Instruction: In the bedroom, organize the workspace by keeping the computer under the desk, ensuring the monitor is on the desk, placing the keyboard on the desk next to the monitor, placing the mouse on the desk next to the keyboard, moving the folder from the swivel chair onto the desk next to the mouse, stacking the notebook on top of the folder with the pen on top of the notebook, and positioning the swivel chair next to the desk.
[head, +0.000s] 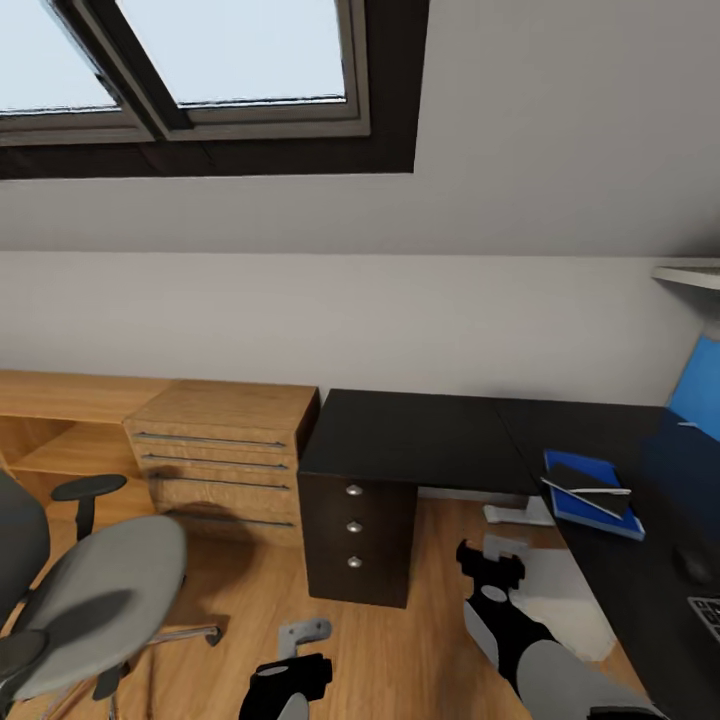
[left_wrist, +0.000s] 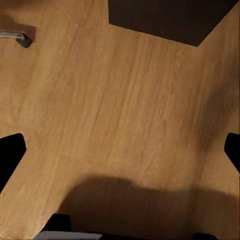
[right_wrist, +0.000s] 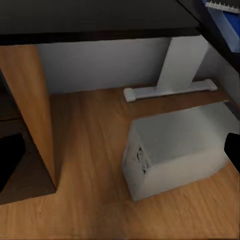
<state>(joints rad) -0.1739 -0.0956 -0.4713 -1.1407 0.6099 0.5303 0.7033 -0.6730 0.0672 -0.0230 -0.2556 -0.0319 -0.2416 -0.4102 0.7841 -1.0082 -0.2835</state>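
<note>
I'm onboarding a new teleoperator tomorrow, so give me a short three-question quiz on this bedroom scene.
1. True or false: the swivel chair has the folder lying on its seat.
2. Multiple choice: the grey computer stands A) on the desk, B) on the floor under it, C) on the chair.
3. Fill in: on the blue folder lies a dark notebook, and on that a ____.

Key: 1 false, the seat is bare and the folder is on the desk. 2 B. 3 pen.
</note>
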